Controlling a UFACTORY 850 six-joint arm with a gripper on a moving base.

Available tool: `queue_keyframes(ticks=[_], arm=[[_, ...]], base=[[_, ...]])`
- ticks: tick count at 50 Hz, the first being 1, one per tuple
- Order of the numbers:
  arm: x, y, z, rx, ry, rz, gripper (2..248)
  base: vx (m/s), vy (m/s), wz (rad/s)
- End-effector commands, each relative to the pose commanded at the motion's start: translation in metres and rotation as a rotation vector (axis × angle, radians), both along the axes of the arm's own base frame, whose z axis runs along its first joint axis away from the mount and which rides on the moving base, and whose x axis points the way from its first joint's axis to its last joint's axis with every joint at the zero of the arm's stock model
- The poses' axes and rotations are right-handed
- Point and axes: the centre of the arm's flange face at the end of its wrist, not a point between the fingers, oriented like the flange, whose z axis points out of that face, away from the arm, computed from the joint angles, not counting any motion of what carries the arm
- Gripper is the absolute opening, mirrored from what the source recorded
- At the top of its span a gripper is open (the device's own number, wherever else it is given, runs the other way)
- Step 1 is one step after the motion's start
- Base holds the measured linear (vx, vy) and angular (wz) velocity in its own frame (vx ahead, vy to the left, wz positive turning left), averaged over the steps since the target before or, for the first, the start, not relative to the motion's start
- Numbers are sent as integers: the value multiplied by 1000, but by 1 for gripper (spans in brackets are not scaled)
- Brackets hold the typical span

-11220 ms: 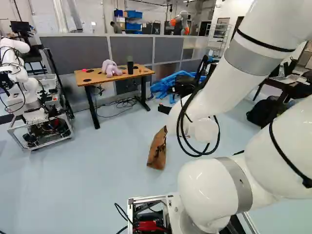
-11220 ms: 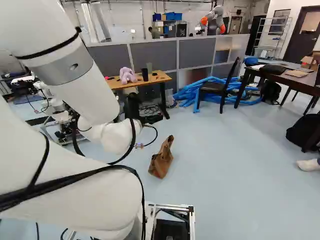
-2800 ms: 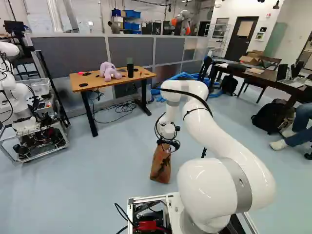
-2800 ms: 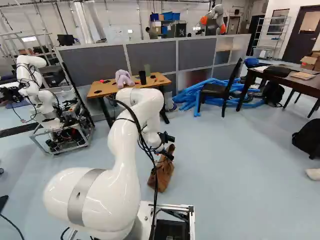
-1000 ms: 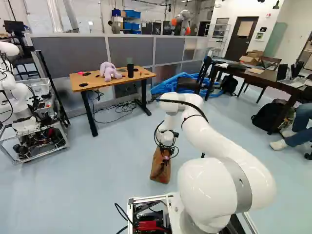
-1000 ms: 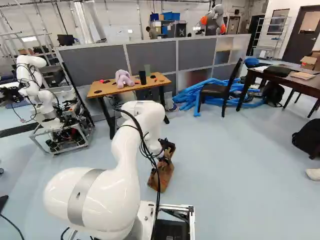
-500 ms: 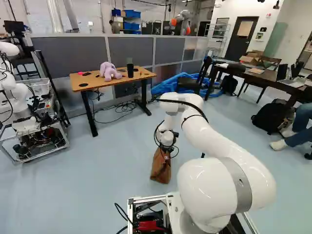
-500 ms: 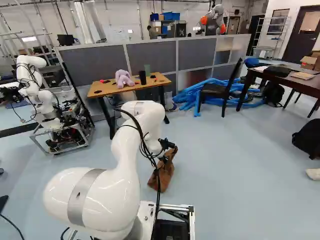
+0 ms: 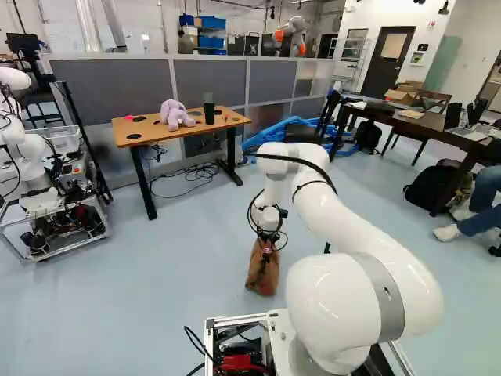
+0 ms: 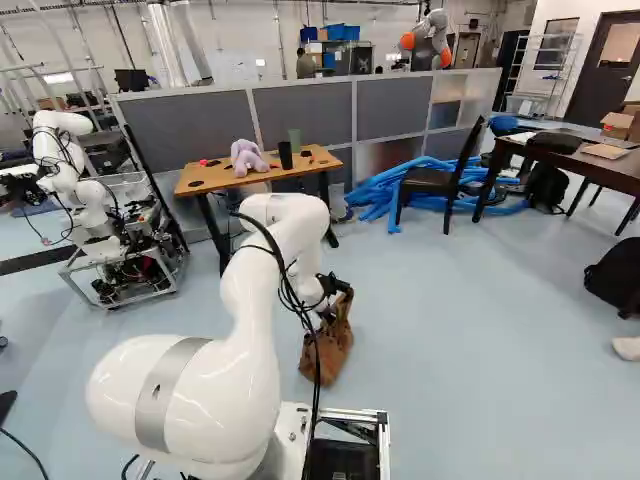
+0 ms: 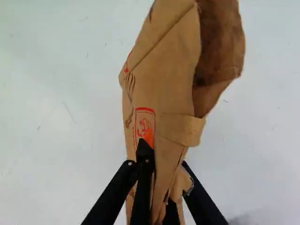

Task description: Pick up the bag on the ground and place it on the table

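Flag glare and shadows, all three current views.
Left base view: bright highlights on the arm's white shell. Right base view: highlights there too, pale sheen on the floor. Wrist view: bag's open fold dark inside; dim patch on the floor beside the gripper, possibly shadow.

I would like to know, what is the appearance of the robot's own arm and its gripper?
The arm is glossy white with rounded, tube-like segments and a grey band around a lower one. Black cables run loosely along it. The gripper is black, with slim jointed fingers; an orange pad shows.
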Motion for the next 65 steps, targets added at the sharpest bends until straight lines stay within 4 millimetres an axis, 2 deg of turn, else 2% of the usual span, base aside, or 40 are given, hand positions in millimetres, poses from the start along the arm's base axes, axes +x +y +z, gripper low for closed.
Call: queue_keyframes(ticks=[65], arm=[[-4, 0, 97, -1, -29, 0, 21]], base=[[0, 0, 0]])
